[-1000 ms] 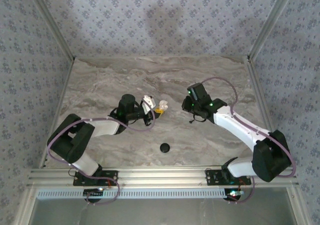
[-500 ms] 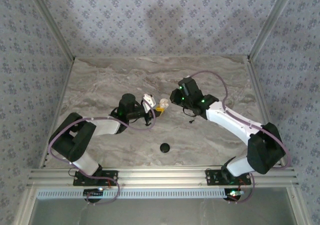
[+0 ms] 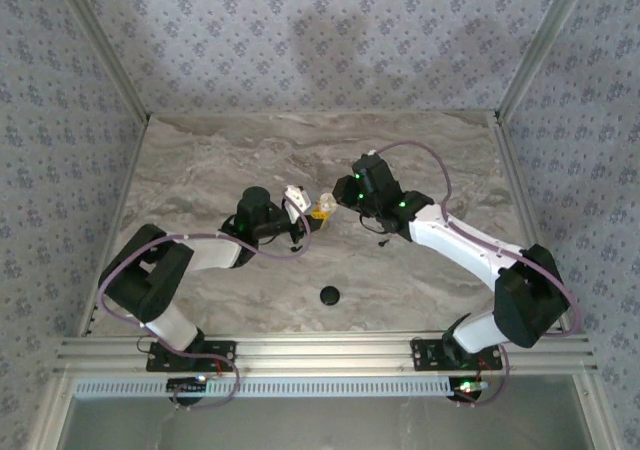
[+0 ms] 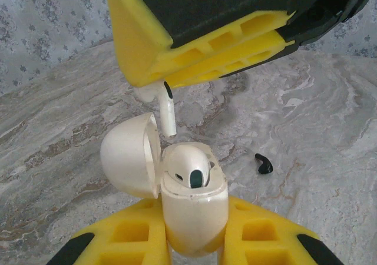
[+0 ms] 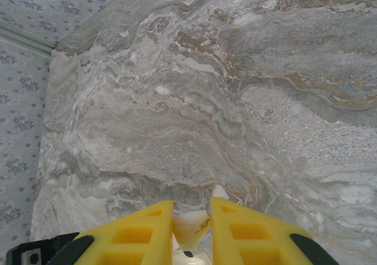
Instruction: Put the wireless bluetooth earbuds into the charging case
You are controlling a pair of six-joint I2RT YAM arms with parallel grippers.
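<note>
In the top view the two arms meet just left of the middle of the frame, above the grey marbled worktop (image 3: 420,150). The left end effector (image 3: 298,211) and the right end effector (image 3: 333,201) stand tip to tip there.

The left wrist view shows the left end effector's yellow fingers (image 4: 132,235) at the bottom of the frame. They are closed against the sides of the white charging case (image 4: 194,209), which they hold upright. Its lid (image 4: 126,162) is swung open toward the left of the frame. A seated earbud (image 4: 189,169), white with a dark tip, already rests inside the case's mouth.

At the top of the same frame the right end effector's yellow fingers (image 4: 200,47) pinch the head of a white earbud (image 4: 167,113). Its stem points down, and the stem's end hangs just over the case's open mouth, close beside the lid's edge. I cannot tell whether it touches the case.

In the right wrist view the two yellow fingers (image 5: 132,232) sit at the bottom centre, closed narrowly on that white earbud, which shows in the small gap between them.

A black earbud (image 4: 264,165) lies on the worktop to the right of the case, apart from it. In the top view a black disc (image 3: 329,294) lies alone below the end effectors, nearer the bottom of the frame.
</note>
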